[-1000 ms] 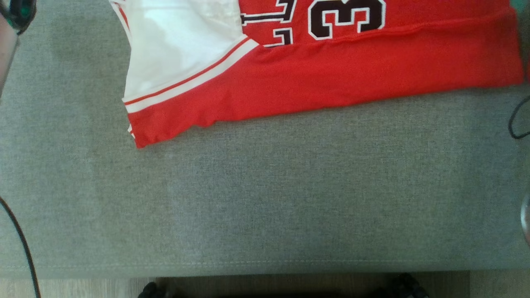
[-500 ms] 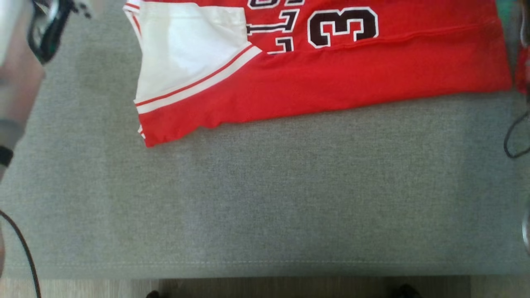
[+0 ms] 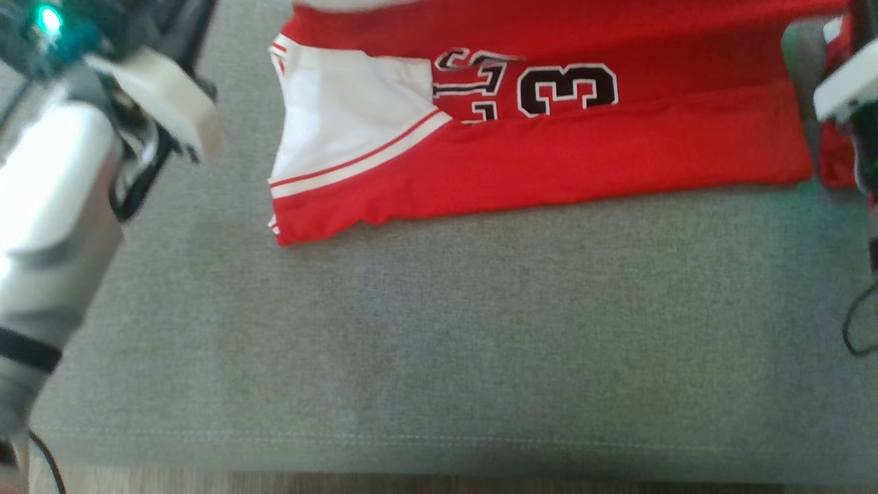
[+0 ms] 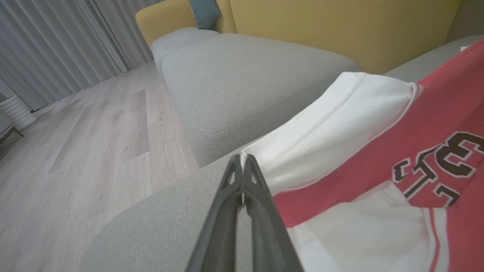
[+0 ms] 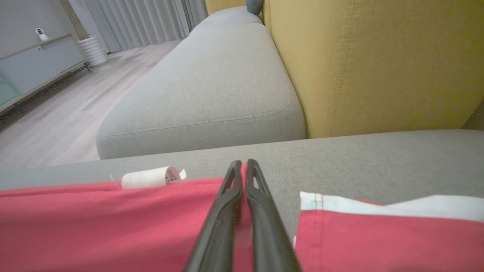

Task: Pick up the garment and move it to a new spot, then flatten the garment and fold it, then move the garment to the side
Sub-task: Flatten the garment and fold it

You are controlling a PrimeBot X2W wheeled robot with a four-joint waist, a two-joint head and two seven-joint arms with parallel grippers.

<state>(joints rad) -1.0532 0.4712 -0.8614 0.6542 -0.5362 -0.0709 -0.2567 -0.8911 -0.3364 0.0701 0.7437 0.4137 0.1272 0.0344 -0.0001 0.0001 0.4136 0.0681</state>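
The red-and-white numbered jersey [image 3: 583, 158] stretches lengthwise between closed jaws: left gripper [image 4: 242, 158] pinches its white sleeve corner, right gripper [image 5: 244, 164] its red edge

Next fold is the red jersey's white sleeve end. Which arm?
Left: the left hand is shut at the edge of the white sleeve of the red and white jersey; the right hand pinches red fabric at the opposite end.

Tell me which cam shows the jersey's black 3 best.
Head view: the 3 sits whole and face-on on the red jersey. Left wrist view catches black lettering at a slant, cut by its right edge. Right wrist view gives plain red cloth.
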